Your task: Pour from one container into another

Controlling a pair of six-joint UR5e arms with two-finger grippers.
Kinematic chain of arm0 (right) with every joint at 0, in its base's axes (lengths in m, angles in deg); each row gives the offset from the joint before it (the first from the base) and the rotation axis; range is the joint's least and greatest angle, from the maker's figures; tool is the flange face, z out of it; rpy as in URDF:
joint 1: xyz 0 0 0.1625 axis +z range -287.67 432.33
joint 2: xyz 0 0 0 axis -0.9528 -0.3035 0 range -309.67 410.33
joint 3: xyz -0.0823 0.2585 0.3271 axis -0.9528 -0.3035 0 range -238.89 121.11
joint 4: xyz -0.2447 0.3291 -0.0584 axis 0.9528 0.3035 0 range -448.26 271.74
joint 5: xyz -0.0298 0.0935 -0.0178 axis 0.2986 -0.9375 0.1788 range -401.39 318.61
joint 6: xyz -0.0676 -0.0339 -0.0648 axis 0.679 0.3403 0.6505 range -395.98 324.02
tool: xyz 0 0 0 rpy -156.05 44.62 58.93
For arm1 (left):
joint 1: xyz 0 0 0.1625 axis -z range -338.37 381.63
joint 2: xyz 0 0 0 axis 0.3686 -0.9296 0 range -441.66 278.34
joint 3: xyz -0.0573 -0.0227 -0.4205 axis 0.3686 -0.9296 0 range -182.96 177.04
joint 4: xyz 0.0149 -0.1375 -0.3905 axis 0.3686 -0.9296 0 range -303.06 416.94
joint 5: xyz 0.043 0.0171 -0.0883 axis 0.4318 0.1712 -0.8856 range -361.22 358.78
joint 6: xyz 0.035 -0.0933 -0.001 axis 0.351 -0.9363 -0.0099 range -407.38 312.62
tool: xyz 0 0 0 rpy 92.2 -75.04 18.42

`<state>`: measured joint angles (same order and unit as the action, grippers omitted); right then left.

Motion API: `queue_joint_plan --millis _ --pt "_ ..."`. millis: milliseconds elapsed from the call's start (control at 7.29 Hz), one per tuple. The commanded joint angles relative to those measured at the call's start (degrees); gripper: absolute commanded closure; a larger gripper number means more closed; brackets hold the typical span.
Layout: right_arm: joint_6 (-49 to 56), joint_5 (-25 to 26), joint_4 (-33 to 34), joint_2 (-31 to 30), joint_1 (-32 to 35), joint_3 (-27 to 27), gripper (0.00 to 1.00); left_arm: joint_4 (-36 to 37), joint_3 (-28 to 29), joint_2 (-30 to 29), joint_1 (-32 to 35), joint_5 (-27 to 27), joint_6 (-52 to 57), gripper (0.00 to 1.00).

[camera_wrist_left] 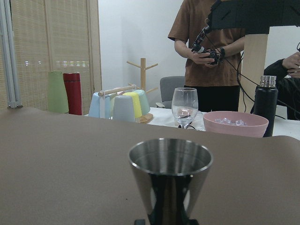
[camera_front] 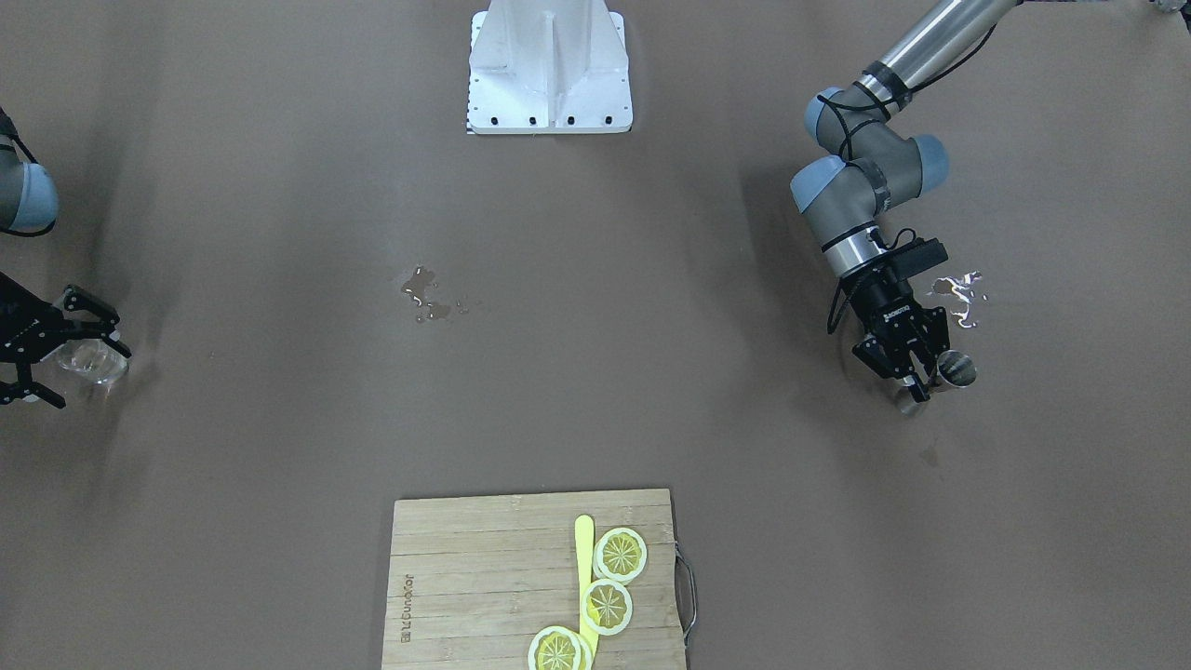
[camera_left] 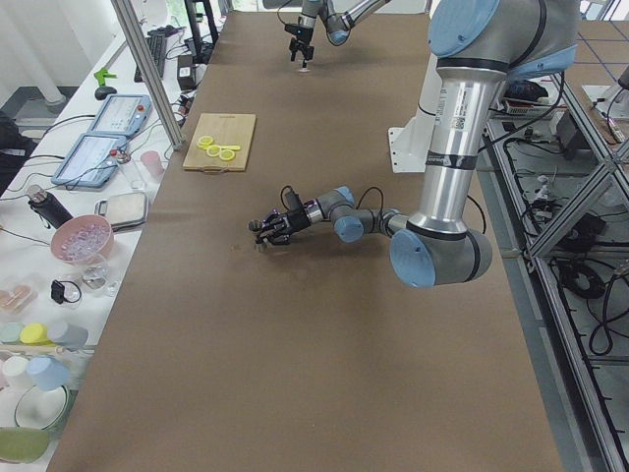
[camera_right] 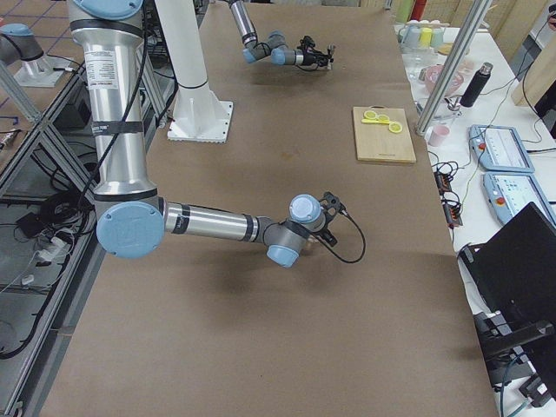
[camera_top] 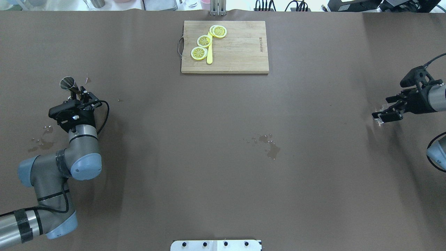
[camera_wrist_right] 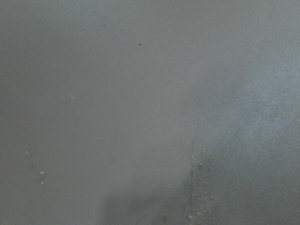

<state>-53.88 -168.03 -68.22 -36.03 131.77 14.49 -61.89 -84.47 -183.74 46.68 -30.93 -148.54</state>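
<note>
A steel cup [camera_wrist_left: 169,178] shaped like a jigger stands upright near the table's left end, its rim [camera_top: 67,83] open upward. My left gripper [camera_top: 79,94] is shut on its narrow middle, and the cup [camera_front: 955,369] sits just past the fingers. At the far right end a clear glass [camera_front: 90,363] rests on the table. My right gripper [camera_front: 86,377] points down over it, open, with a finger on either side; whether they touch the glass cannot be told. The glass [camera_top: 378,117] is barely visible from overhead. The right wrist view shows only blurred table.
A wooden cutting board [camera_top: 240,52] with lemon slices [camera_top: 204,41] and a yellow knife [camera_top: 209,55] lies at the far middle edge. Small puddles [camera_top: 270,144] mark the table's middle, and others [camera_top: 41,141] lie by the left arm. The white robot base [camera_front: 549,70] stands on the robot's side.
</note>
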Motion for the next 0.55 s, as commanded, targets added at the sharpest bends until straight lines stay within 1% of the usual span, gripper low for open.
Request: queue_joint_plan --millis 0,137,412 --pt "-2.9 3.7 0.0 0.1 -0.3 0.2 0.0 0.0 0.0 0.0 0.1 0.0 0.0 0.6" --pt "-5.6 5.5 0.0 0.0 -0.4 0.4 0.0 0.0 0.0 0.0 0.3 0.0 -0.1 0.6" --pt "-7.9 6.3 -0.1 -0.6 -1.1 1.8 0.0 0.0 0.0 0.0 0.4 0.0 -0.1 0.6"
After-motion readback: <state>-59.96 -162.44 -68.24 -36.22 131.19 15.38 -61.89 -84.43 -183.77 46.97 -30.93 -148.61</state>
